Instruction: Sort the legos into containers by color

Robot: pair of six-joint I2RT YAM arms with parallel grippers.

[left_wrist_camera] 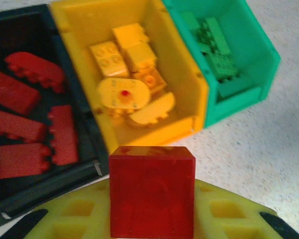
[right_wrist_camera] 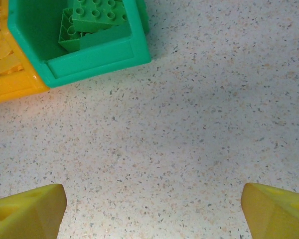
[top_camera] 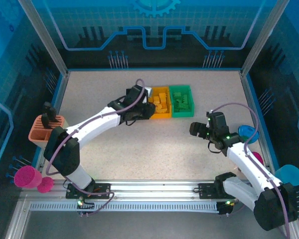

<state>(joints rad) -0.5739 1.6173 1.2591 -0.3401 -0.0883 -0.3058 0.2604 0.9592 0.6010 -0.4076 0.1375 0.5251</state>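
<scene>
My left gripper (left_wrist_camera: 152, 209) is shut on a red lego (left_wrist_camera: 152, 184), a smooth square brick held just in front of the bins. Beyond it, the black container (left_wrist_camera: 50, 186) holds several red legos (left_wrist_camera: 20, 124). The yellow container (left_wrist_camera: 154, 132) holds yellow legos (left_wrist_camera: 124, 92), and the green container (left_wrist_camera: 239, 99) holds green legos (left_wrist_camera: 217, 55). From above, the left gripper (top_camera: 134, 105) hovers over the black container, beside the yellow container (top_camera: 161, 115). My right gripper (right_wrist_camera: 152, 214) stands open over bare table, its fingers (right_wrist_camera: 27, 211) wide apart, with the green container (right_wrist_camera: 97, 62) ahead.
An orange-topped slotted holder (top_camera: 46, 128) stands at the left edge. Pink cups (top_camera: 27, 177) sit at the near left and blue cups (top_camera: 289, 174) at the right. Metal frame posts and walls border the table.
</scene>
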